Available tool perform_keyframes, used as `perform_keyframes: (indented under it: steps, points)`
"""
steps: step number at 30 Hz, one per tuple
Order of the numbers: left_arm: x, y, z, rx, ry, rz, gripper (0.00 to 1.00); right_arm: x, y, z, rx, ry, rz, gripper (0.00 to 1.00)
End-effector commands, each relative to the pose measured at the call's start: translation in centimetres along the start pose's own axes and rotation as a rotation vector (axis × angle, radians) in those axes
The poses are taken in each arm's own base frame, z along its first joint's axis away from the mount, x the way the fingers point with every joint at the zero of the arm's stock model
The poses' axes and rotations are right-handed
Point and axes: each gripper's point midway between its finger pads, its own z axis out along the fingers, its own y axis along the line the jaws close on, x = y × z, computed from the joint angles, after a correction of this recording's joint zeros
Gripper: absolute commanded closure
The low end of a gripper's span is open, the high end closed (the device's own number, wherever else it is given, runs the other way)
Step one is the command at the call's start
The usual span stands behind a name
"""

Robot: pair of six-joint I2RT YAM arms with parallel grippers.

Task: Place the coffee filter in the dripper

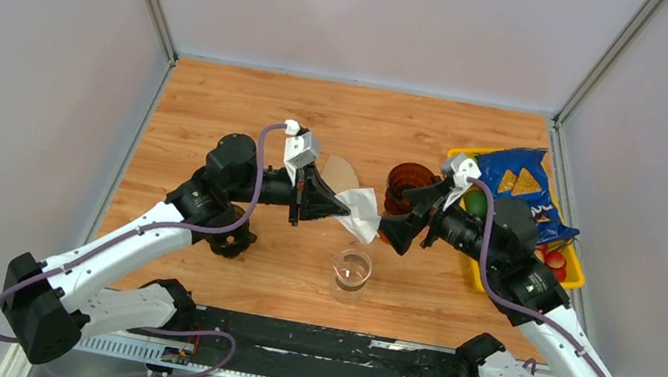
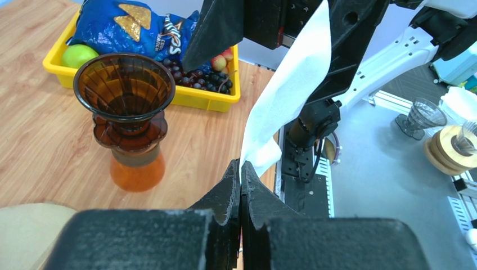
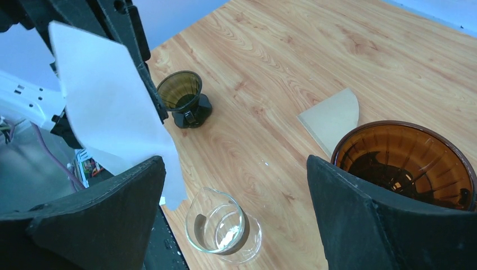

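My left gripper [image 1: 335,205] is shut on the lower edge of a white paper coffee filter [image 1: 361,213] and holds it above the table; the filter stands up from the gripper [image 2: 241,166] in the left wrist view [image 2: 287,95]. The amber glass dripper [image 1: 407,182] stands upright on its orange base to the right of the filter, its mouth open and empty [image 2: 126,107]. My right gripper [image 1: 398,217] is open and empty, between filter and dripper. In the right wrist view the right gripper [image 3: 235,159] has the filter [image 3: 107,107] at its left finger and the dripper [image 3: 405,163] behind its right finger.
A small glass beaker [image 1: 352,269] stands below the two grippers. A brown paper filter [image 1: 341,171] lies flat on the table. A dark second dripper [image 3: 183,98] sits by the left arm. A yellow tray [image 1: 580,273] with a chips bag [image 1: 518,182] and fruit is at the right.
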Motion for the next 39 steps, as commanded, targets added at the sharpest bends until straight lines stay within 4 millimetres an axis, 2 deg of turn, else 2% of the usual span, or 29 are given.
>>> perform_keyframes:
  steps: [1, 15, 24, 30, 37, 39]
  points:
    - [-1.7, -0.9, 0.1, 0.046, -0.044, 0.044, 1.0, -0.5, 1.3, -0.5, -0.08, -0.024, -0.09, 0.02]
    - [-1.6, -1.0, 1.0, 0.096, -0.027, 0.01, 1.0, 0.4, 0.8, 1.1, -0.089, 0.028, -0.037, 0.03]
    - [-1.2, -0.9, 1.3, 0.112, -0.016, -0.009, 1.0, -1.5, 1.5, 1.5, -0.11, -0.02, 0.02, 0.03]
    - [-1.1, -0.8, 1.5, 0.115, -0.015, -0.014, 1.0, -1.0, 2.8, 1.8, -0.199, 0.001, 0.022, 0.03]
    - [-1.0, -0.7, 1.6, 0.117, -0.012, -0.016, 1.0, -1.6, 2.5, 2.4, -0.186, -0.017, 0.033, 0.02]
    - [-1.0, -0.7, 1.6, 0.119, -0.011, -0.019, 1.0, -2.0, 1.8, 2.7, -0.146, -0.033, 0.052, 0.02]
